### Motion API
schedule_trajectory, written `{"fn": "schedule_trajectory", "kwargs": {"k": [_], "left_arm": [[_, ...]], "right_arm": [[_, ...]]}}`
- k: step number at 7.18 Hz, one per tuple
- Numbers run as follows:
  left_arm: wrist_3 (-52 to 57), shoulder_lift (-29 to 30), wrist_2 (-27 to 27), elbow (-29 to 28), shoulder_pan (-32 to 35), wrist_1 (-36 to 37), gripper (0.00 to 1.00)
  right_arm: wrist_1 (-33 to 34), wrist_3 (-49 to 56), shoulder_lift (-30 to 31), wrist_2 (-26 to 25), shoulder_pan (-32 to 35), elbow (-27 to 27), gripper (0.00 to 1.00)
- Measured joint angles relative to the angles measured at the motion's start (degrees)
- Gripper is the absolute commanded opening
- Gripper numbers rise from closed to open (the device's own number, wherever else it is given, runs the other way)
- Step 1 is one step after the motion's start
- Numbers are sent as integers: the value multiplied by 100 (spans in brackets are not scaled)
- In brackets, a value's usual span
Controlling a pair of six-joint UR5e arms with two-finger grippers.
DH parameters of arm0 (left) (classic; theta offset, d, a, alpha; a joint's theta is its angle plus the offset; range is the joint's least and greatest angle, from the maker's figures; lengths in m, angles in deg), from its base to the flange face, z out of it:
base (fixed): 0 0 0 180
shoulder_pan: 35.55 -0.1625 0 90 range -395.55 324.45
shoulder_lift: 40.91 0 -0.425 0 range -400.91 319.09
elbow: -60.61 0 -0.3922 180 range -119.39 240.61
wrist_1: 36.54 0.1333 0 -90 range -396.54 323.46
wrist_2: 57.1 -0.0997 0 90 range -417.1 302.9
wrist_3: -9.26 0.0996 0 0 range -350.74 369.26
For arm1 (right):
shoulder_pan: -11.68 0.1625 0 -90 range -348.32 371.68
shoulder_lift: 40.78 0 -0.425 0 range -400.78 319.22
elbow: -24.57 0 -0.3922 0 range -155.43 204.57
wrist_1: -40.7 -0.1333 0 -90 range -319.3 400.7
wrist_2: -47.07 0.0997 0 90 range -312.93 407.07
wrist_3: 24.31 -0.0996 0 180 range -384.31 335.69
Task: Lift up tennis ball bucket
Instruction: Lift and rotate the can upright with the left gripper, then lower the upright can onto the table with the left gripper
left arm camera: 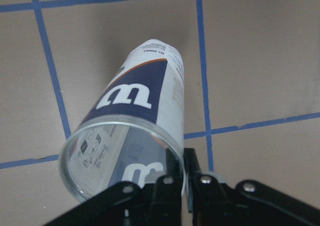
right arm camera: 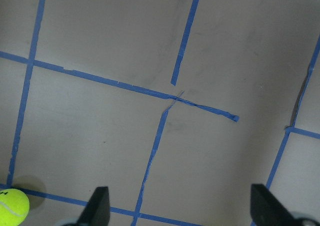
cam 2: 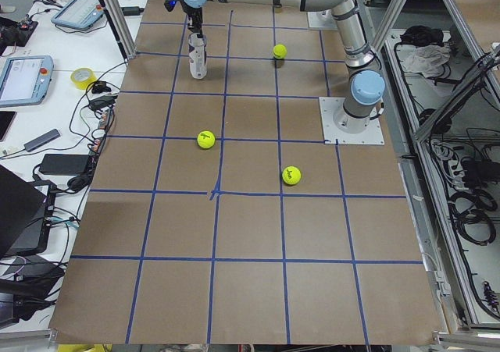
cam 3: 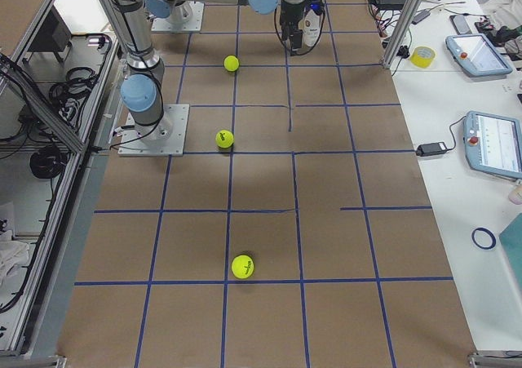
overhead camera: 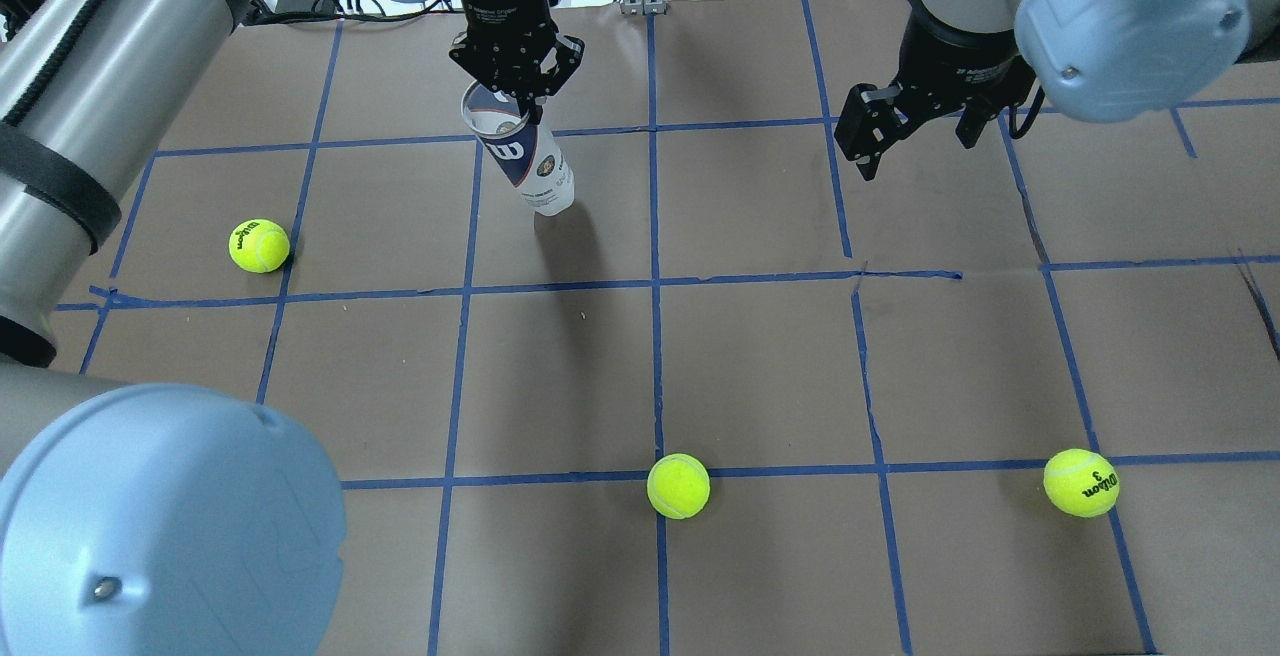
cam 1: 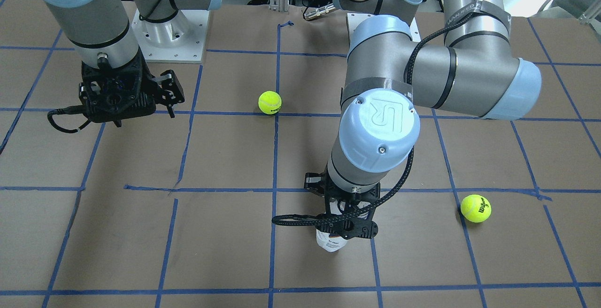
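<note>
Overhead: left claw pinched tight on top rim of tennis ball bucket, far side of desk; right claw wide open, empty.
Left wrist: fingers nip one spot of rim, thin hold. Best lift slow, straight up, no swing.

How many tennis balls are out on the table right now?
5: two tennis balls on the robot's left, middle tennis ball near its base, two tennis balls on its right. The tennis ball bucket looks empty.
</note>
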Motion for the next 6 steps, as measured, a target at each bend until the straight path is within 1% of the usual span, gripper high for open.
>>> {"fn": "schedule_trajectory", "kwargs": {"k": [4, 6], "left_arm": [[-209, 132, -38, -114, 282, 25, 0], [-298, 150, -48, -112, 445, 154, 0]], "right_arm": [[49, 21, -3, 2, -6, 4, 100], [67, 23, -3, 2, -17, 4, 100]]}}
